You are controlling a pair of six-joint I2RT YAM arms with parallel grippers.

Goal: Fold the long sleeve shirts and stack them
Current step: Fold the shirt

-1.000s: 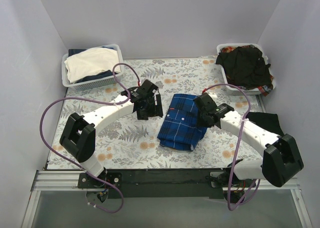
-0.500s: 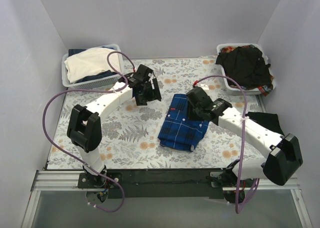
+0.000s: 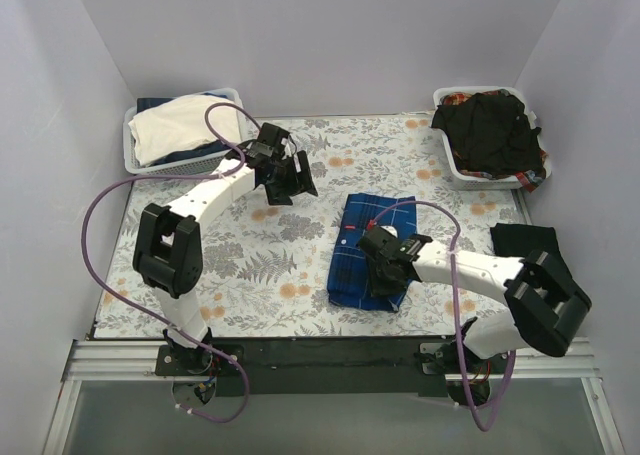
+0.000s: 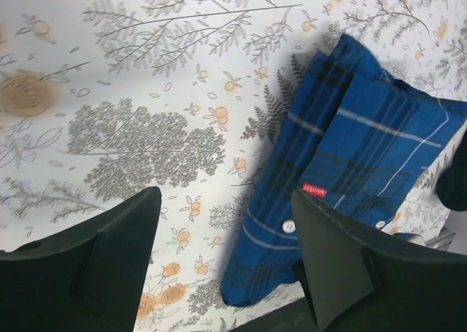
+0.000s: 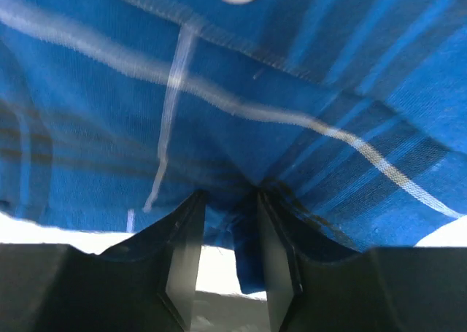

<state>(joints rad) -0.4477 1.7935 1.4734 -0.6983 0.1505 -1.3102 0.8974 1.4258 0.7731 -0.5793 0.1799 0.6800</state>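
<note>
The left basket (image 3: 190, 163) holds a cream cloth (image 3: 180, 125) over darker ones. The left gripper (image 3: 292, 183) hangs wide and empty over the table (image 3: 250, 265), seemingly keeping out of the way. The plaid shirt (image 3: 362, 225) lies folded mid-table. The right gripper (image 3: 385, 270) is down at its near edge with narrow jaws, probably to tidy the fold. The right basket (image 3: 452, 170) holds a black shirt (image 3: 490, 130).

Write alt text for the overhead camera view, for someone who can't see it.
A folded blue plaid shirt lies on a floral table, with the right pincer down on its near end and the left pincer open off to its far left. A white basket of pale cloth stands in the far left corner, another of black clothes in the far right.
</note>
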